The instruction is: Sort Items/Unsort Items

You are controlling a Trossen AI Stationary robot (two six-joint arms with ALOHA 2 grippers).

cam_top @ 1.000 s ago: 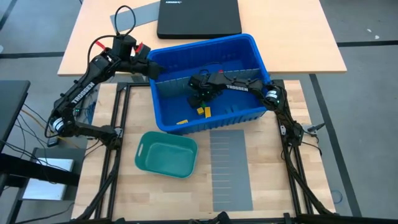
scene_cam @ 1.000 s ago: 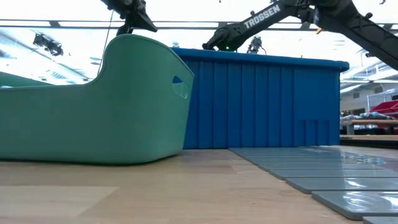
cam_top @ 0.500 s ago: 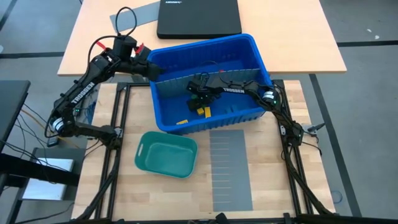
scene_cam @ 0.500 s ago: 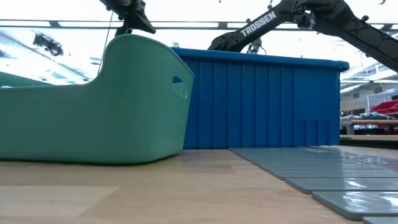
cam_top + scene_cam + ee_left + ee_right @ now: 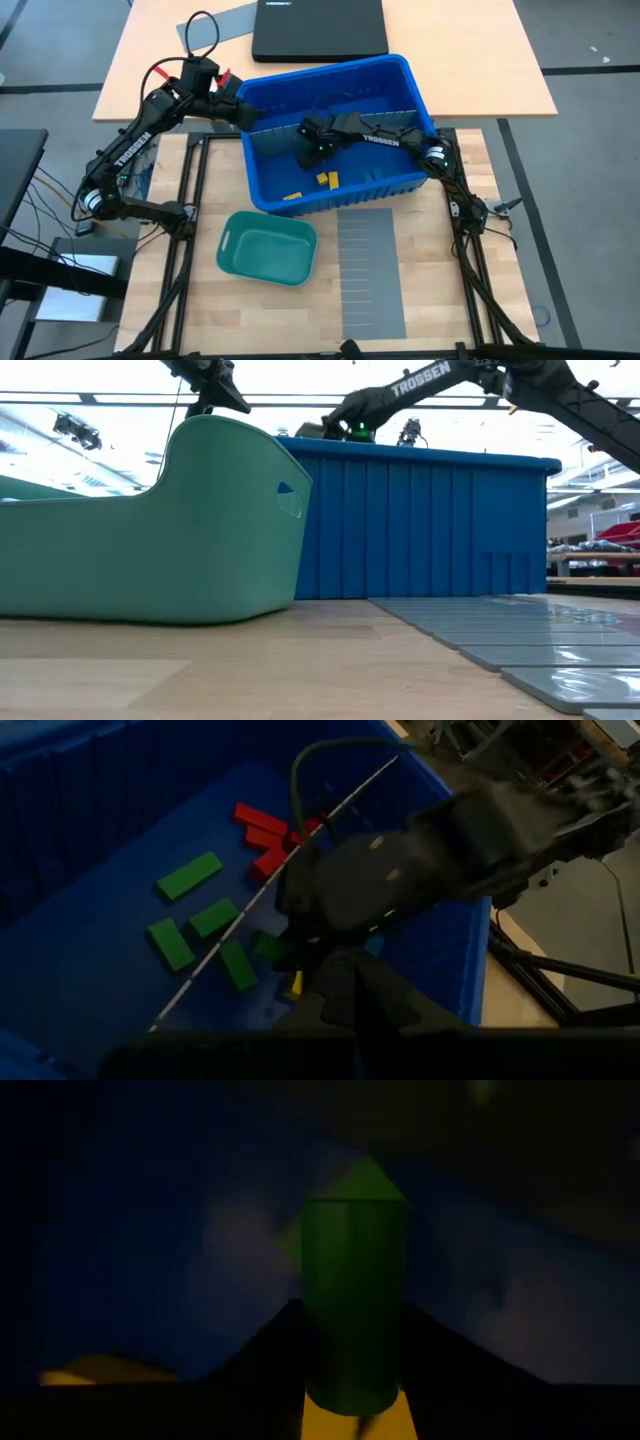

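A green block [image 5: 352, 1305] stands upright between the right gripper's [image 5: 308, 152] fingers [image 5: 260, 1365], which close on its lower part; its bottom end shows against a yellow patch between them. In the high view the gripper itself covers that block, inside the blue bin [image 5: 420, 100]. Other blocks lie on the bin floor: green ones [image 5: 188, 875] and red ones [image 5: 260, 820] on the far side of a thin divider [image 5: 240, 925], yellow ones [image 5: 327, 179] near the front wall. The right arm hides whatever lies beneath it, and the bin's wall blocks the low view of all blocks. The left gripper [image 5: 240, 113] rests at the bin's left rim, shut with nothing in it. A teal tray [image 5: 240, 262] sits in front, beside a grey sheet [image 5: 372, 270].
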